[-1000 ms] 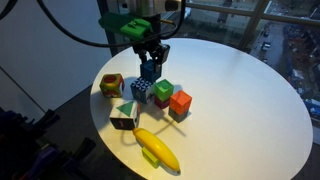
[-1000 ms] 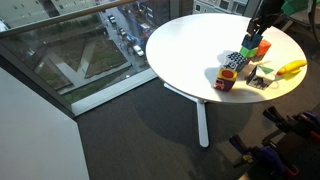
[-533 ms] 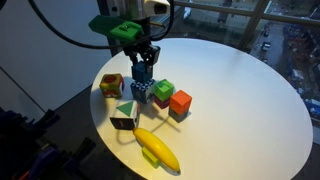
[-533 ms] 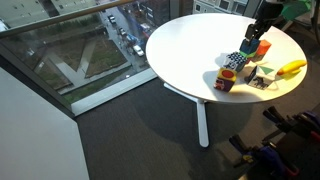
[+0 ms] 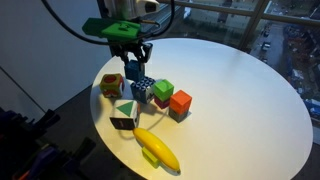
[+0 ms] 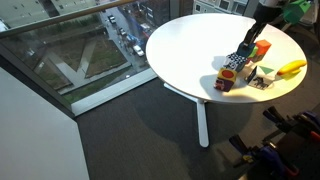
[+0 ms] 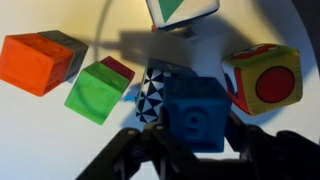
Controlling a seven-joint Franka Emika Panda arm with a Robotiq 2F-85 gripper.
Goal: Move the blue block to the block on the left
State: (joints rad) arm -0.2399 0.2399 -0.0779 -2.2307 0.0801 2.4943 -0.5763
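Note:
My gripper (image 5: 134, 62) is shut on the blue block (image 5: 134, 74) and holds it well above the table, between the yellow block with red circles (image 5: 111, 85) and the black-and-white patterned cube (image 5: 141, 92). In the wrist view the blue block (image 7: 195, 112) sits between the dark fingers (image 7: 193, 145). There the patterned cube (image 7: 154, 90) is partly behind it and the yellow block (image 7: 266, 80) lies to its right. The gripper (image 6: 246, 44) also shows in an exterior view, above and to the right of the yellow block (image 6: 225, 80).
A green block (image 5: 163, 91), an orange block (image 5: 180, 102), a green-and-white triangle block (image 5: 124, 114) and a banana (image 5: 158, 148) lie close by on the round white table (image 5: 230, 90). The table edge is near the yellow block.
My gripper has moved left with the blue block, from above the patterned cube towards the yellow block. The other blocks have not moved.

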